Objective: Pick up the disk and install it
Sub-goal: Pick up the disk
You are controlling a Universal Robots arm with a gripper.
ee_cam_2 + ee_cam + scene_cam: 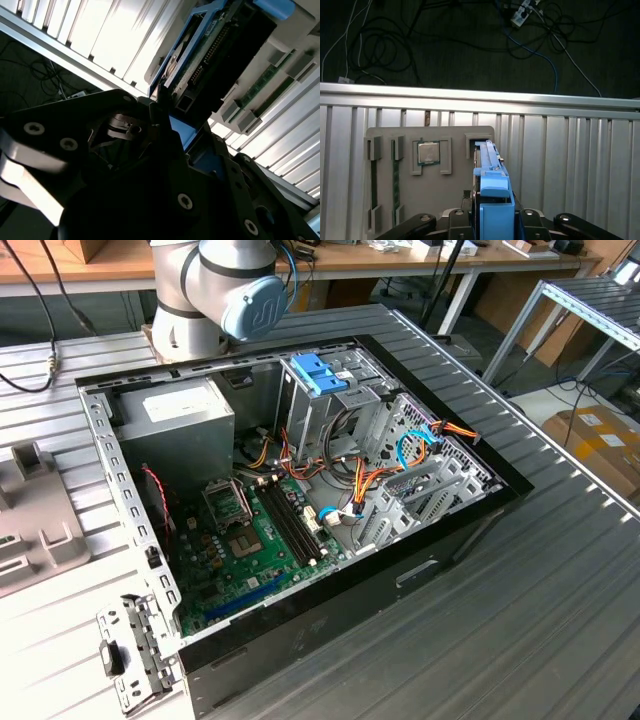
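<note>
In the first wrist view the disk (489, 159) hangs on edge in my gripper above a grey holder plate (455, 137), its bright blue rail and tab (495, 200) facing the camera. My gripper (495, 227) has its black fingers (522, 220) pressed against both sides of the blue tab. The second wrist view has the disk (210, 55) from the side, circuit board and connector showing, with my gripper (182, 135) closed on its blue end. The open computer case (420, 570) lies on the table.
The holder plate carries a processor chip (428, 152) and memory sticks (396, 185). Inside the case are a grey power-supply box (185, 420), a green motherboard (250, 550), cable bundles (360, 480) and a drive cage with a blue latch (320, 372). Cables lie on the floor beyond the table edge (480, 95).
</note>
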